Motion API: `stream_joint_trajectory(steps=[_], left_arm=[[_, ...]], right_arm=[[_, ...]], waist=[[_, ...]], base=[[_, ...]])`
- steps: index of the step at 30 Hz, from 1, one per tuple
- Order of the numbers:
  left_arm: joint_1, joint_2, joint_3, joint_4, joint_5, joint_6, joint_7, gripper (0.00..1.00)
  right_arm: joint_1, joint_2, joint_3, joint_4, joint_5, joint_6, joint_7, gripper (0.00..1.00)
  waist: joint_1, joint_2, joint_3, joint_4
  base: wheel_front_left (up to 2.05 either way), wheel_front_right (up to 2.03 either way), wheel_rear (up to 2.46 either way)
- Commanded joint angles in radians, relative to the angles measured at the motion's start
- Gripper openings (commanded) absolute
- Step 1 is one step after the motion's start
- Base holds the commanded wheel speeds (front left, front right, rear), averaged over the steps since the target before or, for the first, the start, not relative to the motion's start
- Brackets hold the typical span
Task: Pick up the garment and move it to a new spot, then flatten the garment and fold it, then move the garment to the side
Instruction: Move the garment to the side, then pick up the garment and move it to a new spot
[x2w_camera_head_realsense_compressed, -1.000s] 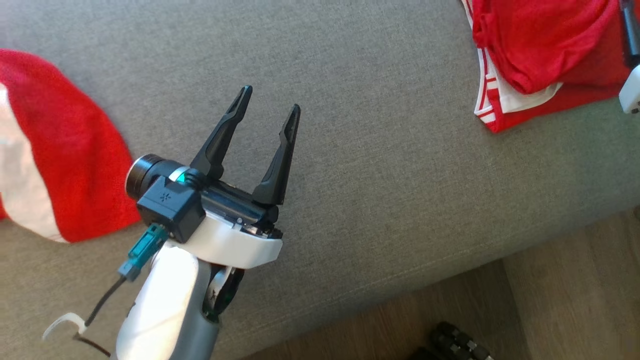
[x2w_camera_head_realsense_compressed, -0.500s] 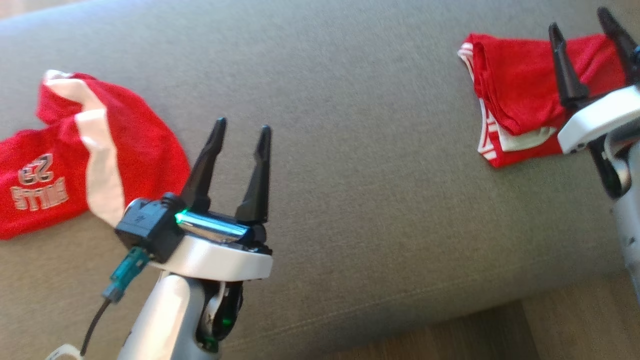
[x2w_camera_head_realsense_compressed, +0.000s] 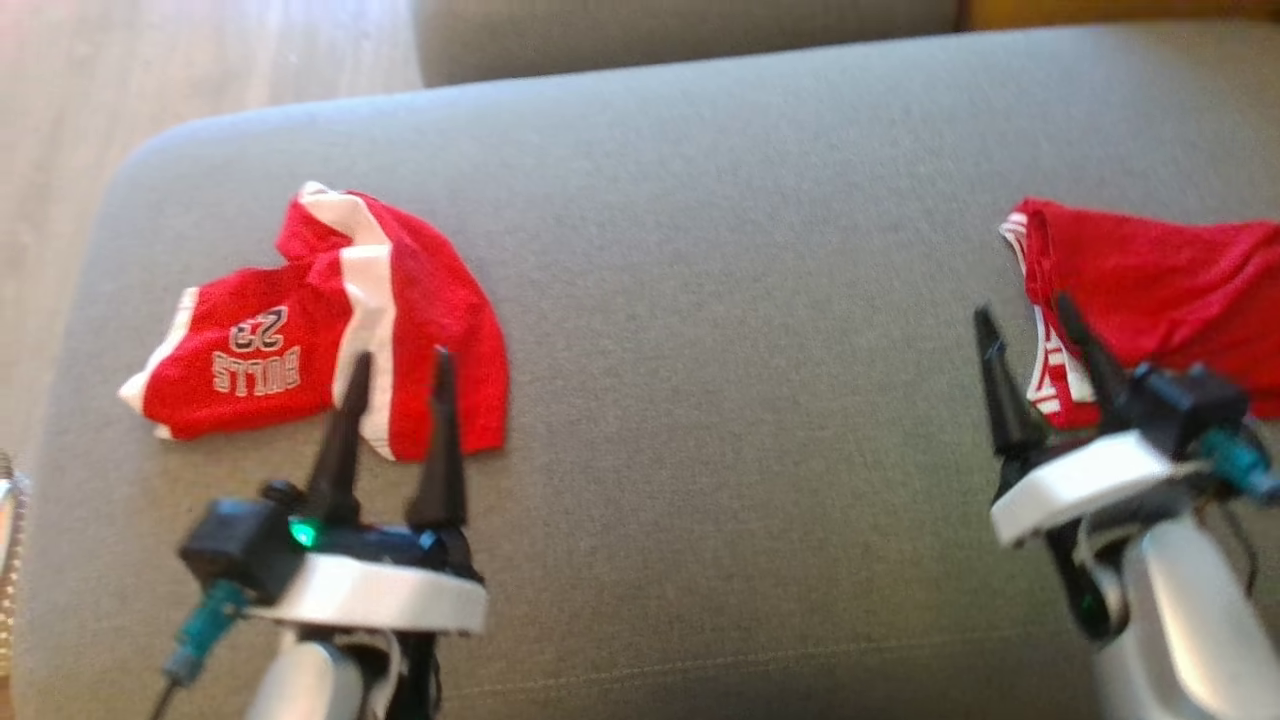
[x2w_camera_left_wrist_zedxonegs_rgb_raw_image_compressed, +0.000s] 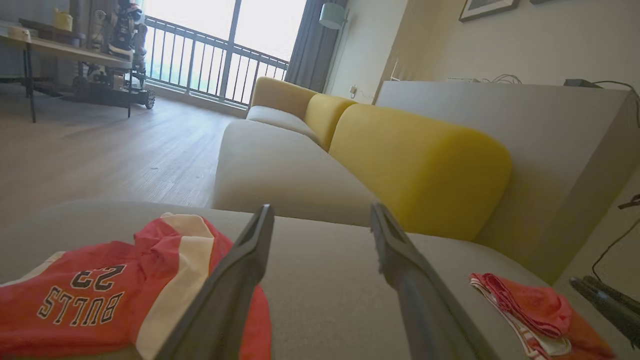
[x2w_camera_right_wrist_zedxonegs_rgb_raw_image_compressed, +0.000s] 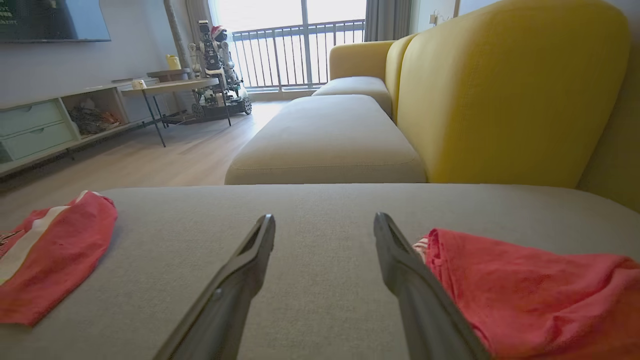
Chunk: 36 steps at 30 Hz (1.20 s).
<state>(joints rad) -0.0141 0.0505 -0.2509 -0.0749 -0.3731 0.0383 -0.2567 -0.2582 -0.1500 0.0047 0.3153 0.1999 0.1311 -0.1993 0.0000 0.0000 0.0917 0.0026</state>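
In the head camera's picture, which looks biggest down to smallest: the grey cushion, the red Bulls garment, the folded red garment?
1. grey cushion, by far.
2. red Bulls garment.
3. folded red garment, though the picture's edge cuts it off, so the last two places stay unsure.

Big grey sofa seat (x2w_camera_head_realsense_compressed: 700, 300), yellow back cushions (x2w_camera_left_wrist_zedxonegs_rgb_raw_image_compressed: 420, 165), pale wood floor (x2w_camera_left_wrist_zedxonegs_rgb_raw_image_compressed: 100, 145), bright sunny balcony window (x2w_camera_right_wrist_zedxonegs_rgb_raw_image_compressed: 280, 15) with railings.

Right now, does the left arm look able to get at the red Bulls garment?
Probably yes. The left gripper is open and points at the red Bulls garment, which lies on the grey cushion just ahead of its fingertips, with nothing between them.
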Motion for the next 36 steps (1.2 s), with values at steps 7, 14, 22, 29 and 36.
stream_joint_trajectory(steps=[7,14,22,29,36], left_arm=[[0.047,0.000,0.039,0.011,0.024,-0.020,-0.005,1.00],[0.080,0.000,0.041,0.037,0.028,-0.019,-0.005,1.00],[0.080,0.000,0.041,0.038,0.027,-0.019,-0.005,1.00],[0.077,0.000,0.040,0.035,0.028,-0.019,-0.005,1.00],[0.075,0.000,0.042,0.036,0.034,-0.022,-0.005,1.00]], right_arm=[[0.118,0.071,-0.005,-0.095,-0.112,0.000,-0.026,1.00],[0.195,0.097,-0.028,-0.140,-0.116,0.000,-0.044,1.00],[0.201,0.099,-0.029,-0.150,-0.085,0.000,-0.050,1.00],[0.202,0.100,-0.034,-0.152,-0.079,0.000,-0.053,1.00],[0.209,0.100,-0.032,-0.151,-0.072,0.000,-0.055,1.00]], waist=[[0.0000,0.0000,-0.089,0.054],[0.0000,0.0000,-0.106,0.062],[0.0000,0.0000,-0.104,0.058],[0.0000,0.0000,-0.098,0.058],[0.0000,0.0000,-0.092,0.072]], base=[[0.00,0.00,0.00],[0.00,0.00,0.00],[0.00,0.00,0.00],[0.00,0.00,0.00],[0.00,0.00,0.00]])
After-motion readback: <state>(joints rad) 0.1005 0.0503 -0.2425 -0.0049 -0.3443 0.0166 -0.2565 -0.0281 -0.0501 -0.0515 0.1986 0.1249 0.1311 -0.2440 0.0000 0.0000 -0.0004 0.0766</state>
